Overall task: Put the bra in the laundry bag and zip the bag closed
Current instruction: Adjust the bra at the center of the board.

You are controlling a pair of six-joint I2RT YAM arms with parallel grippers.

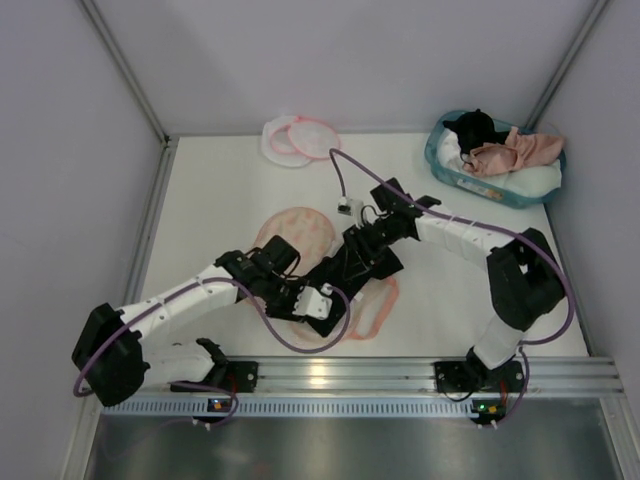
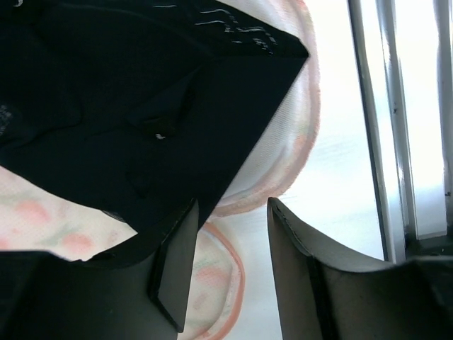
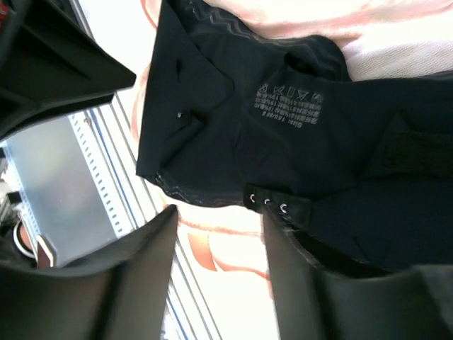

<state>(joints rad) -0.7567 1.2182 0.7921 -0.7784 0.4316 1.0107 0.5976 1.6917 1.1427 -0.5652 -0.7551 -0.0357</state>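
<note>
A salmon-pink garment [image 1: 520,150] lies in the teal basket [image 1: 437,160] at the back right, away from both arms. A spare laundry bag [image 1: 297,138], white mesh with a pink rim, lies spread at the back centre. Both grippers hover over the open, orange-printed laundry bag [image 1: 300,230] [image 2: 212,276] [image 3: 226,248] mid-table. The black bra [image 1: 345,268] [image 2: 141,106] [image 3: 283,127] with a hook-and-eye band and care label rests on it. My left gripper [image 1: 335,308] [image 2: 232,212] is open, black fabric brushing its left finger. My right gripper [image 1: 372,258] [image 3: 218,219] is open, the hook band at its right fingertip.
The basket also holds black and white clothes [image 1: 478,128]. A metal rail [image 1: 400,375] [image 2: 396,142] [image 3: 106,177] runs along the near table edge, close to both grippers. Grey walls stand at the left, back and right.
</note>
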